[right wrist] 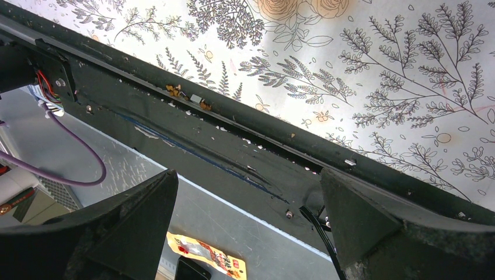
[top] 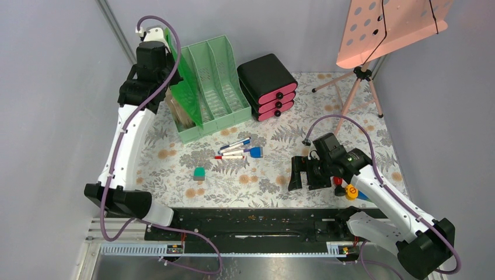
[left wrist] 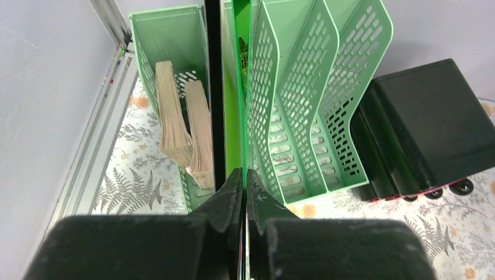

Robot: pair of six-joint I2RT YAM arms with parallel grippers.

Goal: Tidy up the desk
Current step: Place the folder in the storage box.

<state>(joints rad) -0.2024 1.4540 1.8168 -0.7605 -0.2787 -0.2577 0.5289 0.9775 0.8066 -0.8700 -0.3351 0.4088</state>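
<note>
The desk (top: 169,175) has a pale fern-and-flower cloth and a black rail (top: 245,219) along its near edge. My left gripper (left wrist: 245,175) is shut on a thin bright-green folder (left wrist: 232,87) with a black edge. It holds the folder upright, edge-on, over the mint-green file rack (left wrist: 303,99) at the back left; the folder also shows in the top view (top: 182,73). My right gripper (top: 303,172) is open and empty, low over the front right of the desk. In the right wrist view it (right wrist: 248,192) looks across the rail (right wrist: 233,151).
Several pens (top: 236,149) and a small green block (top: 199,173) lie mid-desk. Worn books (left wrist: 181,122) stand in the rack's left slot. A black drawer box with pink fronts (top: 268,86) sits right of the rack. A pink stand on a tripod (top: 362,76) is back right. Red and yellow items (top: 349,190) lie by my right arm.
</note>
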